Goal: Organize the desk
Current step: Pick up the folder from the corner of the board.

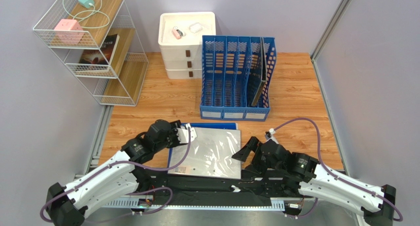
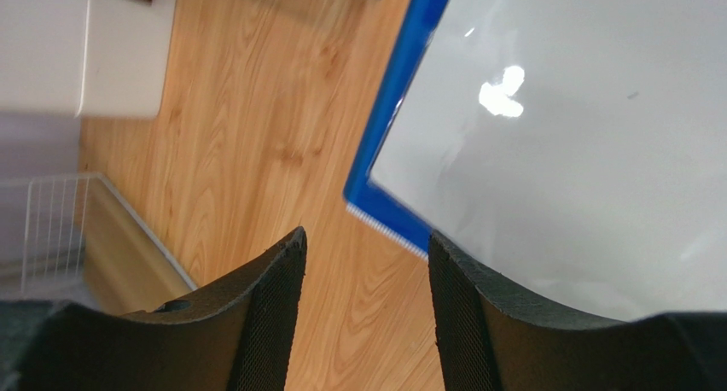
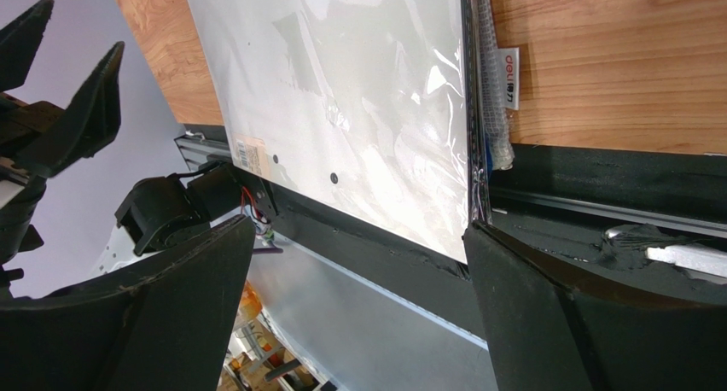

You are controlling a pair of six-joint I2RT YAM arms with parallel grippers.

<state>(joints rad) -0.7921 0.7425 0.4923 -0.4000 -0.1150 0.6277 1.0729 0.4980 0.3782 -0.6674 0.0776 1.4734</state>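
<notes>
The desk (image 1: 296, 93) is a light orange-brown wood top. A white document in a clear plastic sleeve (image 1: 209, 152) lies at its near middle, on top of a blue book (image 1: 212, 125). My left gripper (image 1: 186, 133) is open and empty at the sleeve's far left corner. In the left wrist view (image 2: 367, 237) bare desk (image 2: 247, 109) shows between its fingers, with the blue book's corner (image 2: 384, 152) and the sleeve (image 2: 580, 135) just to the right. My right gripper (image 1: 245, 151) is wide open and empty at the sleeve's right edge. In the right wrist view (image 3: 358, 229) it spans the sleeve's (image 3: 358, 92) near edge.
A blue slotted file rack (image 1: 236, 78) stands behind the sleeve, with a dark board (image 1: 259, 83) in its right slot. A white drawer unit (image 1: 186, 43) with small items on top is behind it. A white wire shelf (image 1: 93, 43) stands at the far left. Walls close both sides.
</notes>
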